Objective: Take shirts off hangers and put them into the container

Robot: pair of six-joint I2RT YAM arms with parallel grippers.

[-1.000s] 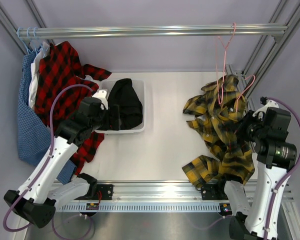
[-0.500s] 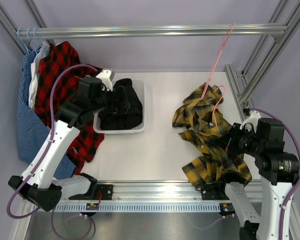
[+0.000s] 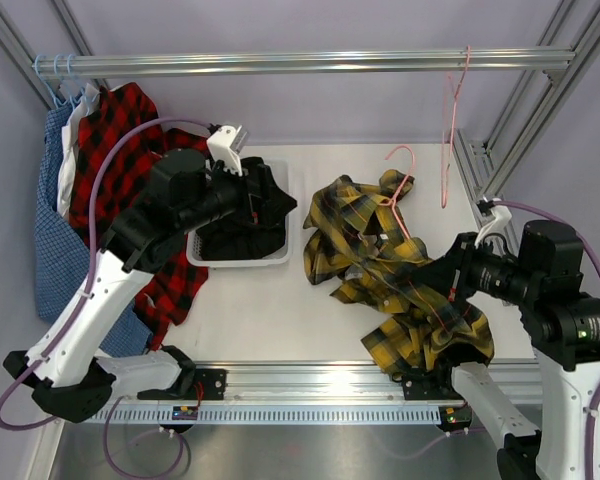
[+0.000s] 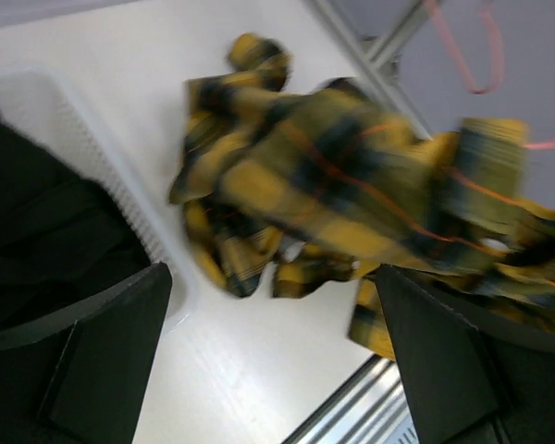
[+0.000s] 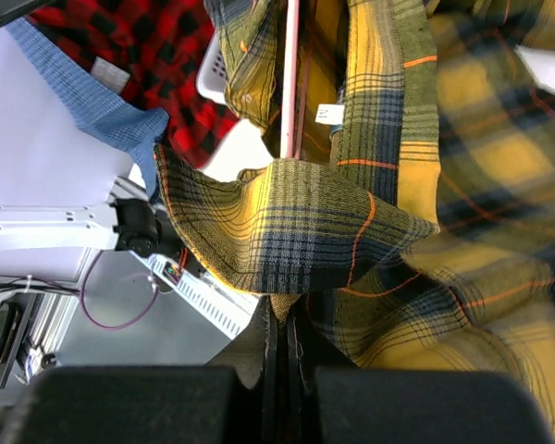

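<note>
2 claws in play: your right claw [image 5: 279,324] is pinching yellow-and-black plaid shirt [image 3: 390,270], jaws closed, pink hanger [image 5: 291,74] lying tangled in it. Shirt is sprawling on table [image 3: 280,310] just right of container [image 3: 242,260], so drag leftward. Your left claw [image 4: 273,277] is hovering wide open over container, black shirt [image 3: 245,215] lying inside.

rail [image 3: 300,63], left end: red-and-black plaid shirt [image 3: 115,150], blue checked shirt [image 3: 60,250], light blue hangers [image 3: 52,75] | white table [image 3: 280,310]
</note>
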